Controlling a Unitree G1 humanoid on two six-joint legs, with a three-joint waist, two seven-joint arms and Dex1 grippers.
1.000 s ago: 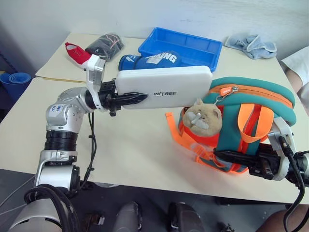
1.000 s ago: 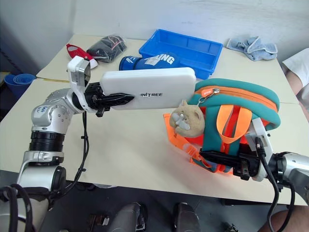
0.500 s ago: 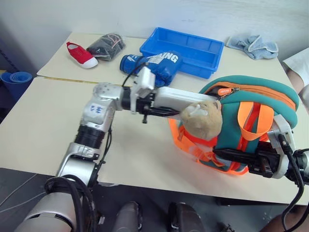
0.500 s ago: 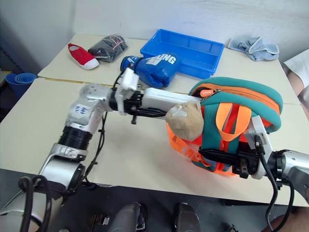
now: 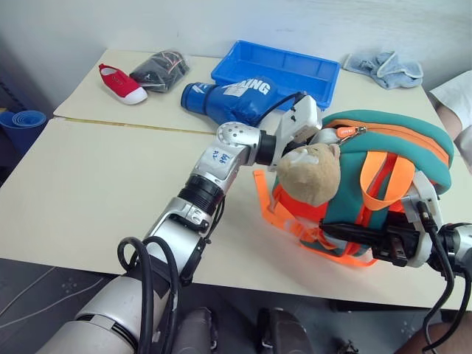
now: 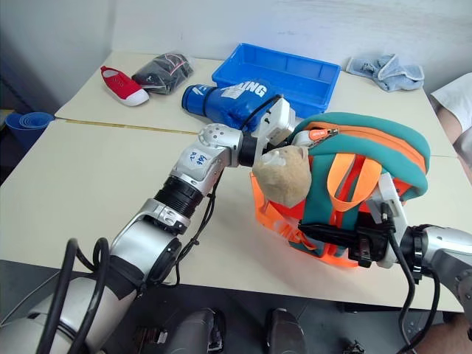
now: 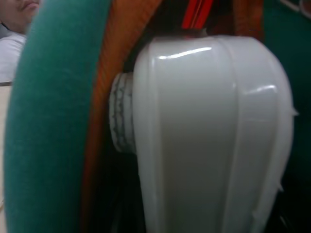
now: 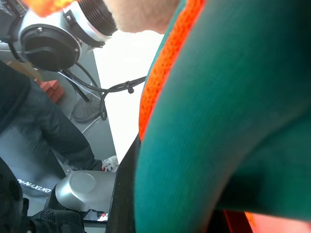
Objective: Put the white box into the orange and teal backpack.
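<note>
**White box deep inside the backpack on the beige tabletop**

Two pale beige tables (image 5: 88, 184) butt together along a thin seam, their tops smooth and matte, standing before a plain light wall. A rolled blue mat (image 5: 22, 122) lies on the floor at far left. Along the far side sit a red shoe (image 5: 122, 82), a dark bundle in clear wrapping (image 5: 161, 68), a glossy padded blue boxing glove (image 5: 228, 99), a hard-walled rectangular blue tray (image 5: 324, 74) and a crumpled pale blue cloth (image 5: 383, 68). A person's white sleeve (image 5: 453, 92) shows at the right edge.

The orange and teal backpack (image 5: 398, 147) stands at near right, soft and padded, with orange webbing straps and a tan plush cat head on its front. The right gripper (image 5: 354, 237) has its black fingers pinched together on the backpack's lower orange part.

The left gripper (image 5: 313, 144) reaches level into the bag's open top; I cannot tell how its fingers stand. In the left wrist view the white box (image 7: 209, 141), smooth shiny plastic with rounded ridged edges, sits inside the backpack between the teal padding and orange lining.
</note>
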